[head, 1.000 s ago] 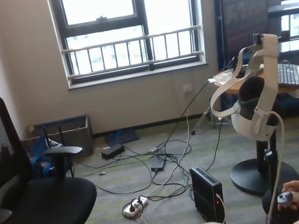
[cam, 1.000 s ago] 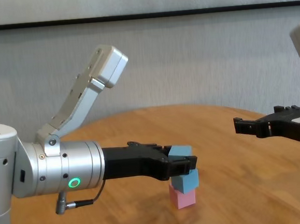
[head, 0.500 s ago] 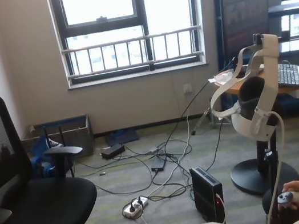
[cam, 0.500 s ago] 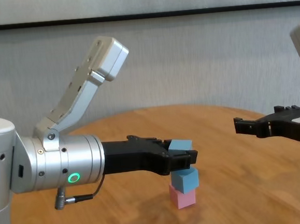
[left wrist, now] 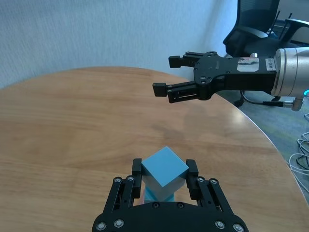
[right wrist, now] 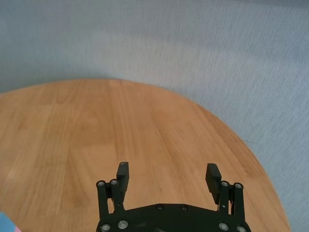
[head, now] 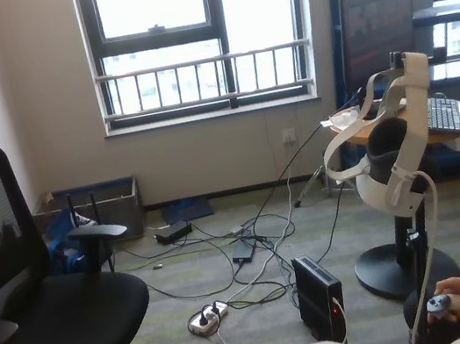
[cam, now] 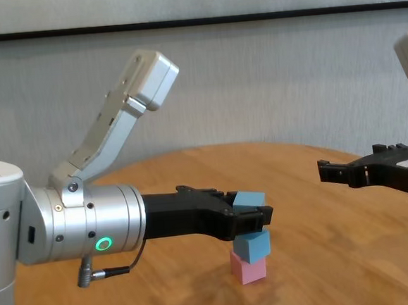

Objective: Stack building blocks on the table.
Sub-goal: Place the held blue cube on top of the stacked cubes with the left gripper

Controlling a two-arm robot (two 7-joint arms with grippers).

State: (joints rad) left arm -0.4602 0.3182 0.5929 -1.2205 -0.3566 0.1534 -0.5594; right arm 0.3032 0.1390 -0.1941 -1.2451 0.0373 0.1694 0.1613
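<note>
While left gripper (cam: 255, 215) grips blue cube (cam: 249, 200) —

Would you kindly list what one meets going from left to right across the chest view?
Left arm's silver body → left tool gripping the top blue block, above the blue block on the pink block → bare table → right tool, open.

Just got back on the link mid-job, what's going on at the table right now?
The left end effector is shut on a light blue block, holding it just above a short stack: another blue block sitting on a pink block on the round table. The held block hasn't been released yet. The right end effector hangs open over the table's right side, away from the stack.
</note>
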